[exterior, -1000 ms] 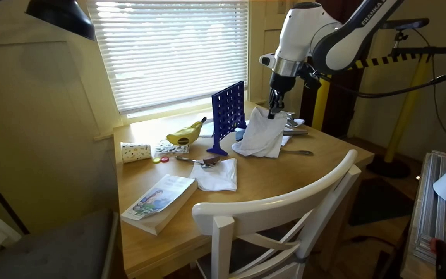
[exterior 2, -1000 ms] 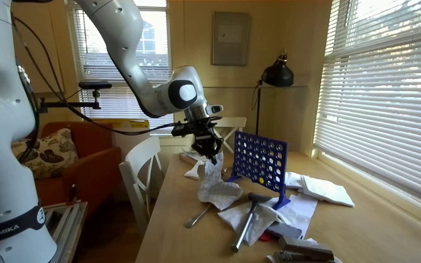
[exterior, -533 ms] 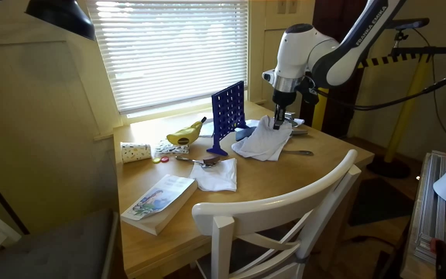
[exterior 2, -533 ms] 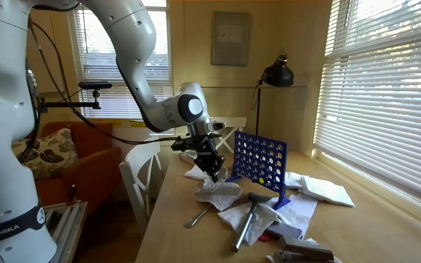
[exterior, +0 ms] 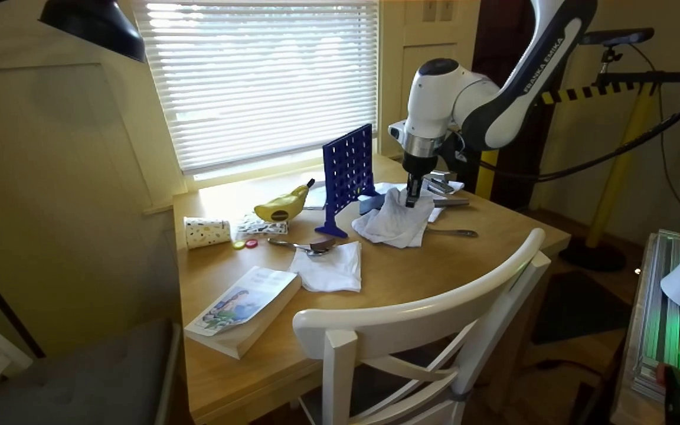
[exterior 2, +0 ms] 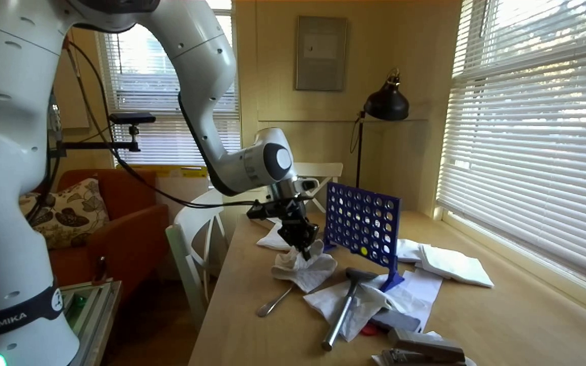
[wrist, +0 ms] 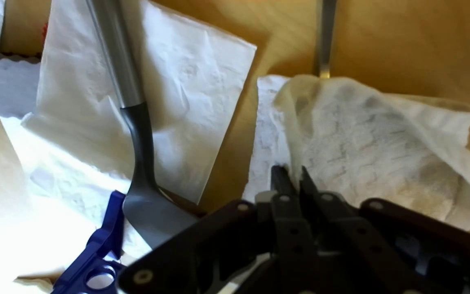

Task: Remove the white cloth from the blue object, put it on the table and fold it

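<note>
claw (wrist: 292, 177): points down, low over the table (exterior: 405, 274); fingers together, pinching a fold of the cloth (wrist: 349, 143)
cloth: right under the claw, crumpled; lower part lies on the table, pinched part stands up to the tips; edge curls up right of the claw in the wrist view; off the rack (exterior: 349, 165), just apart from it
rack: upright on its feet, beside the claw, near but apart; in the wrist view just a corner shows, left of the claw
disc (exterior 2: 363, 251): yellow, in a low hole of the rack, beside the claw in an exterior view
utensil (wrist: 327, 32): metal, beyond the claw's tips in the wrist view; end goes out of sight under the cloth
spatula (wrist: 141, 139): left of the claw in the wrist view, apart; metal handle, grey head
sheet (wrist: 202, 81): white, wrinkled, under the spatula, same side of the claw
banana (exterior: 284, 206): yellow, across the rack from the claw in an exterior view, well apart
napkin (exterior: 334, 271): white, left of and below the claw in an exterior view, well apart
book (exterior: 242, 307): same side, farther from the claw than the napkin
cup (exterior: 206, 232): patterned, far left of the claw in an exterior view
chair (exterior: 434, 319): white, below the claw in an exterior view
</note>
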You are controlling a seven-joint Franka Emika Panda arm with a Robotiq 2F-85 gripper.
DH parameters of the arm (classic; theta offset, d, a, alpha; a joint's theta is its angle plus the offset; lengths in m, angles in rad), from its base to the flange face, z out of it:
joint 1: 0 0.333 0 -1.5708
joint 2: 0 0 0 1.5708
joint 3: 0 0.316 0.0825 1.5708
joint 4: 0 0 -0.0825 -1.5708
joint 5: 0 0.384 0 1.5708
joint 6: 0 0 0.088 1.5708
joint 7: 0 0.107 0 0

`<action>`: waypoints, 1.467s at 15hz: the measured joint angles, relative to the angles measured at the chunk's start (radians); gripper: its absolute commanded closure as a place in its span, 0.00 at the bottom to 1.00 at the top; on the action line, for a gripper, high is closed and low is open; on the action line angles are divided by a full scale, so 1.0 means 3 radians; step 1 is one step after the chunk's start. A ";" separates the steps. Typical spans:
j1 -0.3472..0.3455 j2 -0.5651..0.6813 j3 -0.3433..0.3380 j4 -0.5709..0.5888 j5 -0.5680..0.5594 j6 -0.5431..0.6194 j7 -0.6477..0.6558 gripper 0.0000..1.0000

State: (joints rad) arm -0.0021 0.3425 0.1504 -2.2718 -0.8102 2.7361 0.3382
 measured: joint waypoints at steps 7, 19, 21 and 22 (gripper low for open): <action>0.0131 0.0345 -0.0097 0.0321 -0.0106 -0.0007 0.0115 0.48; 0.0429 0.0291 -0.0422 0.0402 -0.0440 -0.0006 0.0660 0.00; 0.0424 0.0157 -0.0414 0.0260 -0.0439 0.0002 0.0646 0.28; 0.0417 0.0082 -0.0405 0.0173 -0.0438 0.0019 0.0620 0.30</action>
State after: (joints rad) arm 0.1230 0.3671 0.0288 -2.2200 -0.9415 2.7418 0.5242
